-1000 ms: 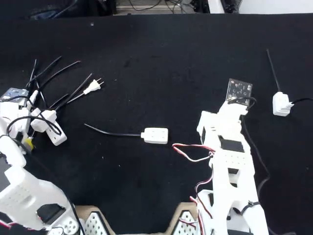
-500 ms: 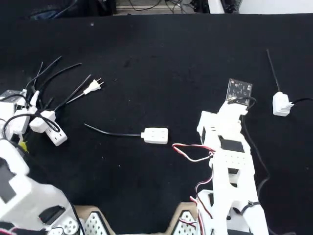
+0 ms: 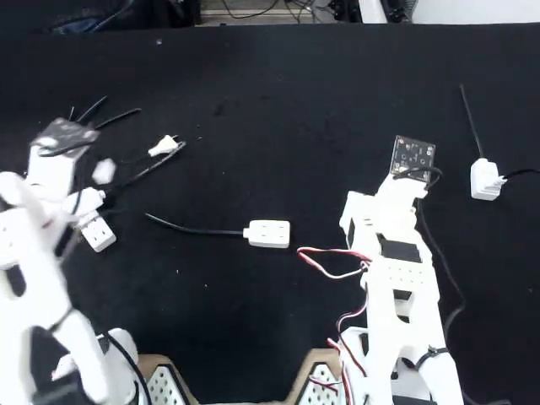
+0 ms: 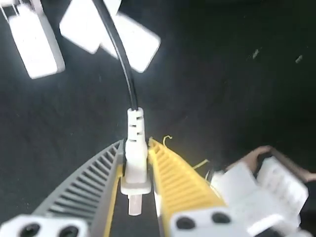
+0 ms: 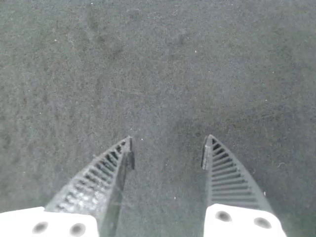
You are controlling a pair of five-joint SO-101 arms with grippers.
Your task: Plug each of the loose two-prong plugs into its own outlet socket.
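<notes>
Fingers (image 4: pixel 177 180) of the left gripper (image 4: pixel 136 144) are pressed against a white two-prong plug (image 4: pixel 134 150), one finger grey and the other yellow, pinching its body from both sides; the plug's flanged end faces back toward the wrist, and its black cord (image 4: pixel 121 59) leads off from the gripper's tip toward a cluster of white outlet sockets (image 4: pixel 34 44) lying on the black cloth (image 4: pixel 237 89); the held plug is apart from those sockets, touching none of them.

From the high view, the left arm (image 3: pixel 42 211) stands raised at the table's left side, over the same cluster of sockets (image 3: pixel 94 234); a second plug (image 3: pixel 163 147) lies loose on the cloth just beyond the cluster, in no socket, with its cord trailing back toward the arm; a single outlet socket (image 3: pixel 268 234) rests near the middle of the table, between the two arms, its own cord stretching off to the left; nothing is plugged into its visible face.

On the other side, the right gripper (image 5: pixel 168 145) has its fingers spread partway with nothing between them, only bare cloth beneath; the right arm (image 3: pixel 392 253) sits well apart from the middle socket; a further white socket block (image 3: pixel 483 179) lies near the table's right edge with a dark cord leaving its side, though whether a plug is seated in it I cannot tell.
</notes>
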